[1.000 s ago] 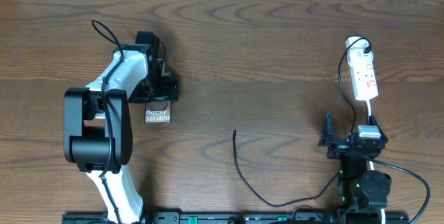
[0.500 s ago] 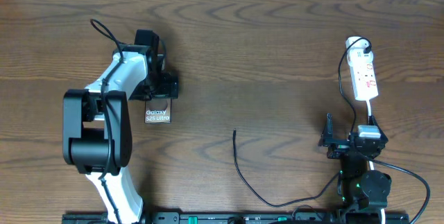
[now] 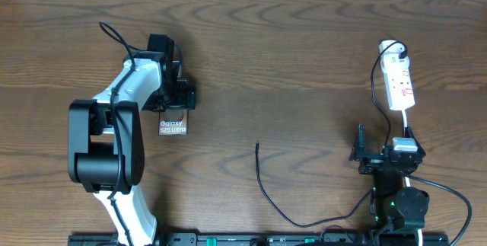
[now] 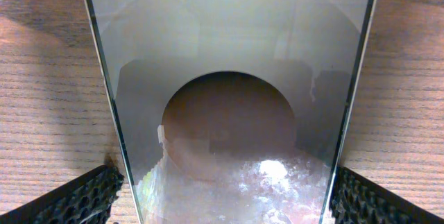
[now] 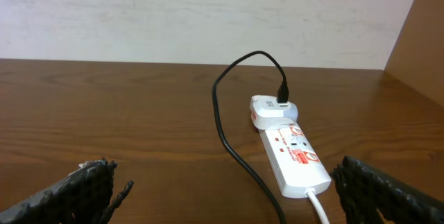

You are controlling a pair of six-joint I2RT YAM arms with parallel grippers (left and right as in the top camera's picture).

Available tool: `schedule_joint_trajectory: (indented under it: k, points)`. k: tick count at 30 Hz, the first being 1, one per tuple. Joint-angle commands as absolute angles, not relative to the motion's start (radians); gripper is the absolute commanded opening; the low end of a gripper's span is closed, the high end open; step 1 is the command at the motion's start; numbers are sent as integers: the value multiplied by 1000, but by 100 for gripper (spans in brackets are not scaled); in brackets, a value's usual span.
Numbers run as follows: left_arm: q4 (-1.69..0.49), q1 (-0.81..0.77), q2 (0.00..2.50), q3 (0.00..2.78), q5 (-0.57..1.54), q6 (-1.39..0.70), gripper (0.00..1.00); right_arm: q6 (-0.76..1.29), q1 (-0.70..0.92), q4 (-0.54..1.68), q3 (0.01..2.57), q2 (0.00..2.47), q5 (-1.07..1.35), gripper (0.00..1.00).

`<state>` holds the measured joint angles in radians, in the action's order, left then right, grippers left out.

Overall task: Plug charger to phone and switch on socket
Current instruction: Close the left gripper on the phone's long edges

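The phone lies on the wood table at the left, its "Galaxy S25 Ultra" end showing below my left gripper. In the left wrist view the phone fills the frame between my two black pads, which stand open at its long edges. The charger lies loose in the middle, its plug tip free and pointing away from me. The socket lies at the far right and also shows in the right wrist view. My right gripper is open and empty, short of it.
A white plug sits in the socket's far end with the black cable looping out of it toward me. A white lead leaves the socket's near end. A pale wall stands behind the table.
The left arm's elbow has shifted very slightly left. The phone, the charger and the right arm have not moved.
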<state>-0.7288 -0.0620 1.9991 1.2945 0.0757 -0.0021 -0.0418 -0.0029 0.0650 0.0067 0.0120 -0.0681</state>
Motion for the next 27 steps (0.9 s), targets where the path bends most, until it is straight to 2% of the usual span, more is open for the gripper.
schedule_joint_trajectory:
  k: [1,16,25,27]
  points:
    - [-742,-64,2048,1241,150,3,98,-57,6,68,6,7,-76,99]
    - [-739,-64,2048,1241,150,3,100,-57,6,68,6,7,-76,99]
    - [-746,-64,2048,1239,150,3,97,-57,6,68,6,7,-76,99]
    - [-746,-64,2048,1238,150,3,93,-57,6,68,6,7,-76,99]
